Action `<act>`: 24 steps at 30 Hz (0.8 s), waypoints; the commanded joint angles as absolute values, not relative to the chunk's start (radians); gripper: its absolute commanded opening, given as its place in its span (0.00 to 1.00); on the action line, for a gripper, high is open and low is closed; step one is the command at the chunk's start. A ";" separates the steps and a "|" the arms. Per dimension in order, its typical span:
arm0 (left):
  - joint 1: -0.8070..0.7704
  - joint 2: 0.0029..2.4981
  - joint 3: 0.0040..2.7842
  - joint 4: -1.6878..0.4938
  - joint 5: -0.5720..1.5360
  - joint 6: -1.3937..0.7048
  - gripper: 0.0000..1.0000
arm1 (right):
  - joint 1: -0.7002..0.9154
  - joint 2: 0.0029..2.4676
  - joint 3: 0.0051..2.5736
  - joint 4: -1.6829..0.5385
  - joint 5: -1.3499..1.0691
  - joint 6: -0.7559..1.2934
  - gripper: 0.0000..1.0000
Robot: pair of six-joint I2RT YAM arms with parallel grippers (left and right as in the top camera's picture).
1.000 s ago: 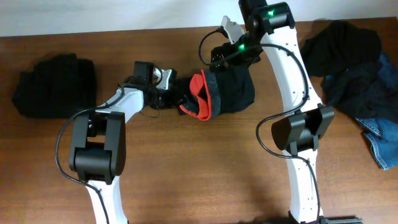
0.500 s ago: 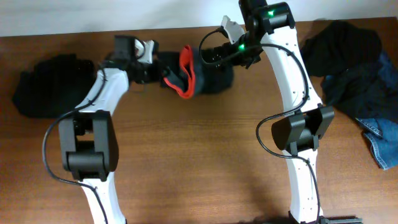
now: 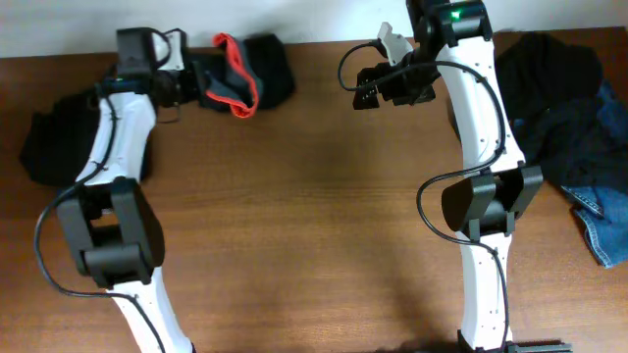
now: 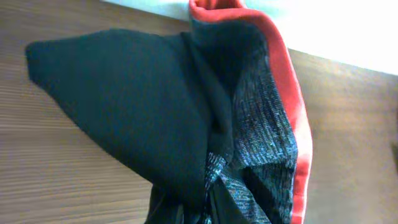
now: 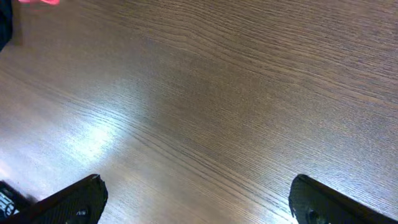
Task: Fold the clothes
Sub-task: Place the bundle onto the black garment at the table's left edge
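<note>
Two arms are seen on the wooden worktop: the left arm and the right arm, each with one gripper.

Three separate groups of clothing can be counted. One pair of black trousers is bunched into a bundle near the far edge of the worktop, left of the middle. One band of red-orange lining is curled around its open end, and in the left wrist view one grey ribbed waistband is seen just inside that red edge. The left gripper is pinched on the left end of this bundle, with its jaws almost together and buried in the cloth. The bundle hangs above the wood.

One black stack lies at the far left, partly crossed by the left arm and apart from the trousers.

One loose heap of dark cloth lies at the right edge, and one blue denim garment shows at its near side. How many black pieces the heap contains cannot be told.

The right gripper is held over bare wood between the trousers and the heap. Its jaws are spread wide and nothing is between them. Its two fingertips are seen far apart in the right wrist view.
</note>
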State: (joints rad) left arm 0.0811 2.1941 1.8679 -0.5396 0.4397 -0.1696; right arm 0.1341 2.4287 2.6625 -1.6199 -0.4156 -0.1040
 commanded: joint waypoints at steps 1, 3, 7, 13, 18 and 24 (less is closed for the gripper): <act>0.168 2.193 1.934 -0.525 0.418 -0.172 0.00 | 0.129 2.415 2.655 -1.621 -0.410 -0.101 0.99; 0.200 2.193 1.959 -0.525 0.418 -0.172 0.01 | 0.129 2.415 2.655 -1.621 -0.410 -0.101 0.99; 0.250 2.193 2.038 -0.524 0.418 -0.171 0.00 | 0.129 2.415 2.655 -1.621 -0.410 -0.100 0.99; 0.309 2.193 2.119 -0.563 0.418 -0.229 0.00 | 0.129 2.415 2.655 -1.636 -0.410 -0.101 0.99; 0.379 2.193 2.123 -0.624 0.422 -0.292 0.01 | 0.129 2.415 2.655 -1.636 -0.410 -0.101 0.99; 0.444 2.192 2.128 -0.645 0.470 -0.292 0.00 | 0.129 2.415 2.655 -1.635 -0.410 -0.101 0.99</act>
State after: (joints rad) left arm 0.4160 2.1994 2.0911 -0.6506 0.4198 -0.2779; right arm 0.1341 2.4287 2.6625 -1.6344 -0.4156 -0.1040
